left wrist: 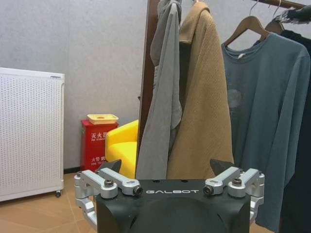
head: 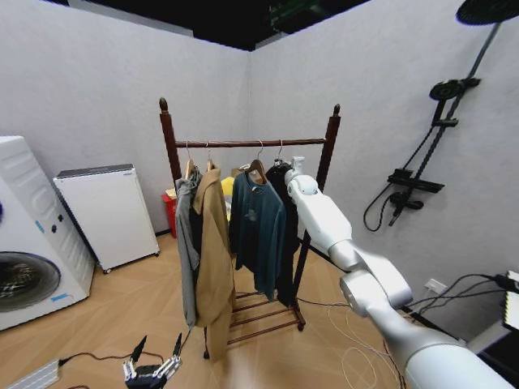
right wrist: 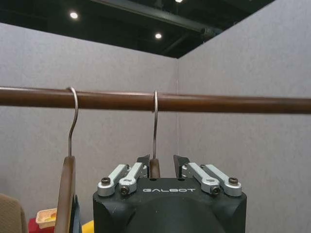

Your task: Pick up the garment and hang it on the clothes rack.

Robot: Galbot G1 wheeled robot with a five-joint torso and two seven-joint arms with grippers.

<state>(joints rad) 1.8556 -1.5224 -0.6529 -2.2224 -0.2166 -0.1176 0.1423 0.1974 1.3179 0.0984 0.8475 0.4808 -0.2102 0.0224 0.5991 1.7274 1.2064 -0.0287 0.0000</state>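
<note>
The black garment hangs at the right end of the clothes rack, partly behind a teal shirt. In the right wrist view its metal hook sits over the bar. My right gripper is just below the bar, open, with its jaws on either side of the hanger's neck and a gap on one side. From the head view this gripper is at the garment's shoulders. My left gripper hangs low near the floor, open and holding nothing.
A tan coat and a grey garment hang at the rack's left end. A washing machine, a white appliance and a red box stand on the left. Cables lie on the floor. A shower fixture hangs on the right wall.
</note>
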